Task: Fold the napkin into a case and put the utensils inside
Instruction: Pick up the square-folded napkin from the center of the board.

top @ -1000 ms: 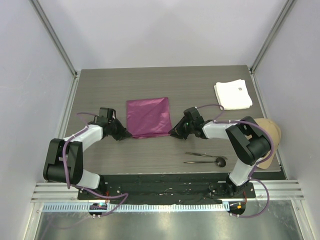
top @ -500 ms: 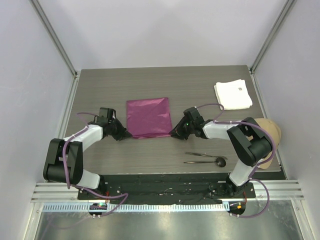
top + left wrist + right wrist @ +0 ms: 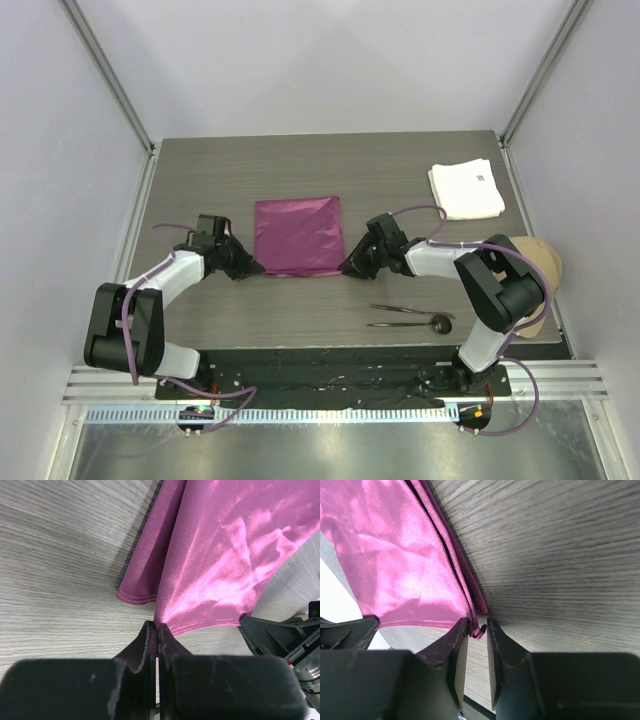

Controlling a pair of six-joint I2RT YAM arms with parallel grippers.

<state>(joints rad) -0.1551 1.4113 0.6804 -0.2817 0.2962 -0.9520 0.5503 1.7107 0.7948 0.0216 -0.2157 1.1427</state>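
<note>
The right pincer's jaws stand slightly apart around the napkin's corner on the wood-grain table.

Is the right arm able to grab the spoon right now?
Probably not straight away. The right tool has a corner of the napkin between its fingers. The spoon lies uncovered on the table near that arm's base, so once the tool is free, the way looks clear.

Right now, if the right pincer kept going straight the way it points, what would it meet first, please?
The near right corner of the thin magenta-purple cloth napkin: its hem lies between the slightly parted jaws of the right pincer, so contact would come almost at once, as far as the wrist view shows.
</note>
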